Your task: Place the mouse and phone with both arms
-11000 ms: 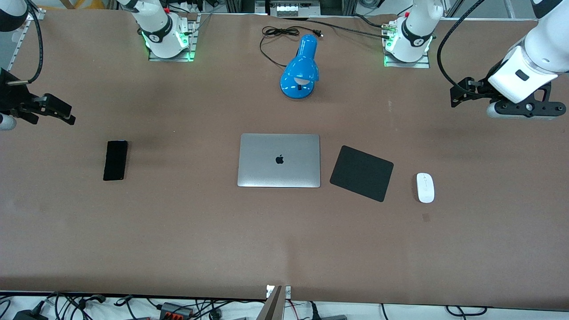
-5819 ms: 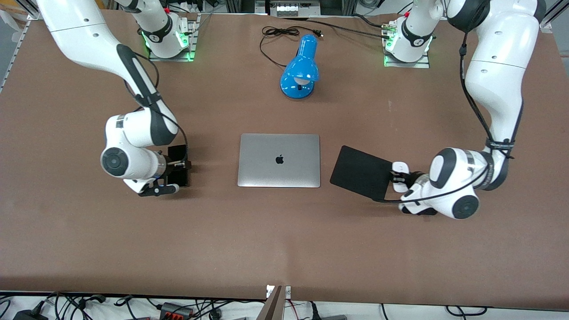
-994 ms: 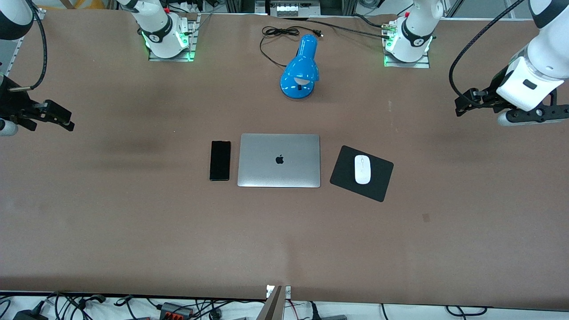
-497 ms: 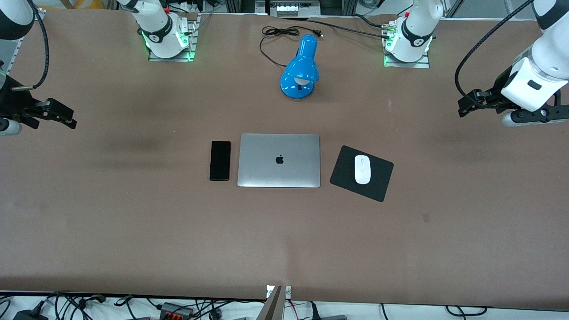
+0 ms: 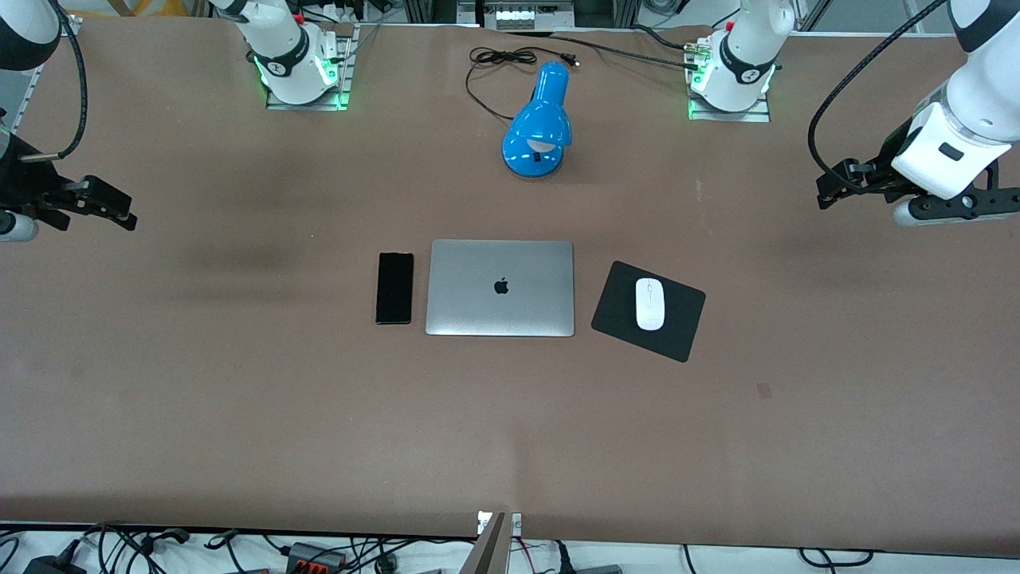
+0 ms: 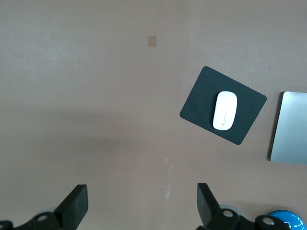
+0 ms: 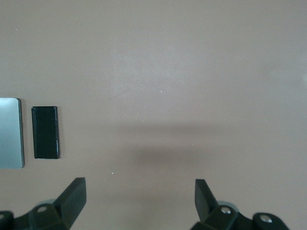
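Note:
The white mouse (image 5: 649, 304) lies on the black mouse pad (image 5: 613, 307), beside the laptop toward the left arm's end; it also shows in the left wrist view (image 6: 225, 110). The black phone (image 5: 394, 288) lies flat beside the laptop toward the right arm's end, and shows in the right wrist view (image 7: 45, 132). My left gripper (image 5: 830, 190) (image 6: 142, 199) is open and empty, up over bare table at its own end. My right gripper (image 5: 121, 209) (image 7: 139, 196) is open and empty, up over bare table at its own end.
A closed silver laptop (image 5: 500, 288) lies mid-table between phone and mouse pad. A blue desk lamp (image 5: 539, 127) with a black cord (image 5: 498, 60) lies farther from the camera. Both arm bases (image 5: 299, 72) (image 5: 729, 76) stand at the table's top edge.
The phone and the mouse were carried in and set down, the phone beside the laptop, the mouse on the pad. Both arms then drew back to the table ends; the left arm shifted slightly in the last half second.

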Controlling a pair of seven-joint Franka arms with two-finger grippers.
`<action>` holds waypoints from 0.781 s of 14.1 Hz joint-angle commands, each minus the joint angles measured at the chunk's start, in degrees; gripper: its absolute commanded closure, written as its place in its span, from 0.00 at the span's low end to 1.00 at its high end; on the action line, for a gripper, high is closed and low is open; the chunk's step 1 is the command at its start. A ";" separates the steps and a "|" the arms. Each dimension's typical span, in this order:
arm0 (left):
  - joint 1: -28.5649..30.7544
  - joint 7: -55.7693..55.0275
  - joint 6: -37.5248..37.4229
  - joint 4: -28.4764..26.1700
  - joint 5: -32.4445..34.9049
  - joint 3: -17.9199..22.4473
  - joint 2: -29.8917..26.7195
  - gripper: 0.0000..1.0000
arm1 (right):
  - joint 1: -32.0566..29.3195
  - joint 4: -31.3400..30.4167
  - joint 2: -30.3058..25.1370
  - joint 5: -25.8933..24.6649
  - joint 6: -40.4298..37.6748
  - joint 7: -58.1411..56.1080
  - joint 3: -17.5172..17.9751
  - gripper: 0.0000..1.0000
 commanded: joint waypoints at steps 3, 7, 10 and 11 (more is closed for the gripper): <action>-0.10 0.87 -1.68 0.02 -0.40 0.20 -0.87 0.00 | -0.54 -1.13 -2.08 -0.11 -1.49 -0.47 0.46 0.00; -0.19 0.70 -1.94 0.28 -0.40 -0.42 -0.87 0.00 | -0.46 -1.31 -2.17 -0.37 -1.49 -0.56 0.46 0.00; -0.19 0.87 -2.73 0.37 -0.57 -0.33 -0.78 0.00 | -0.54 -1.22 -2.17 -0.11 -1.58 -0.47 0.46 0.00; -0.19 0.70 -2.73 0.46 -0.58 -0.42 -0.78 0.00 | -0.54 -1.22 -2.25 -0.11 -1.67 -0.56 0.37 0.00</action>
